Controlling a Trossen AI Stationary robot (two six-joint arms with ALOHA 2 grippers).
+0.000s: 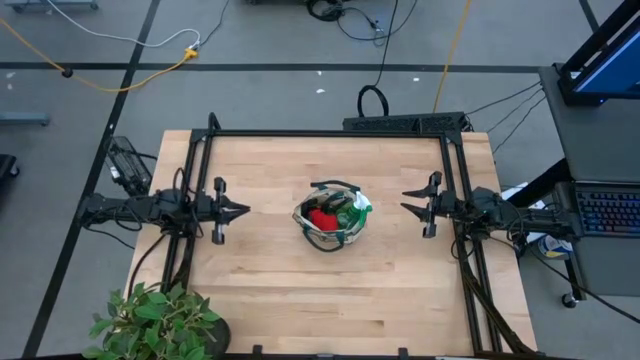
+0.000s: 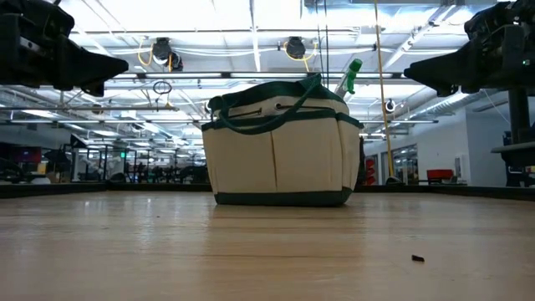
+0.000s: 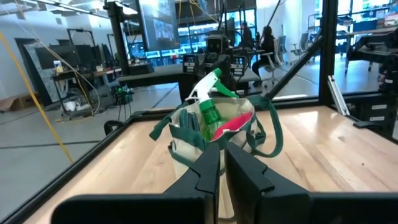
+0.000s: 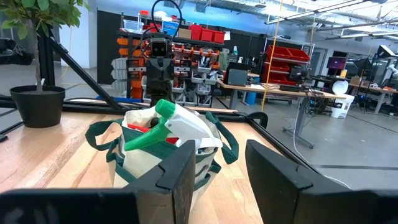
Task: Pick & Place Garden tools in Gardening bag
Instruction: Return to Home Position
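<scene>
The bag point(image 2: 276, 159) stands upright at mid-bench point(image 1: 260, 290), between my two arms and well apart from both. The bottle point(image 3: 208, 93) and the red glove point(image 1: 320, 218) sit inside, with the nozzle poking above the rim. My left fingers point(image 1: 243, 211) are pressed together on nothing; my right fingers point(image 1: 406, 201) stand apart, empty. I judge the bag soft, weighted by its load and prone to slump, so it is best taken by the green rim or a loop handle.

The left arm point(image 1: 140, 208) and right arm point(image 1: 500, 210) are matte black, trailing black cables, with wedge-shaped fingers point(image 3: 208, 169).
</scene>
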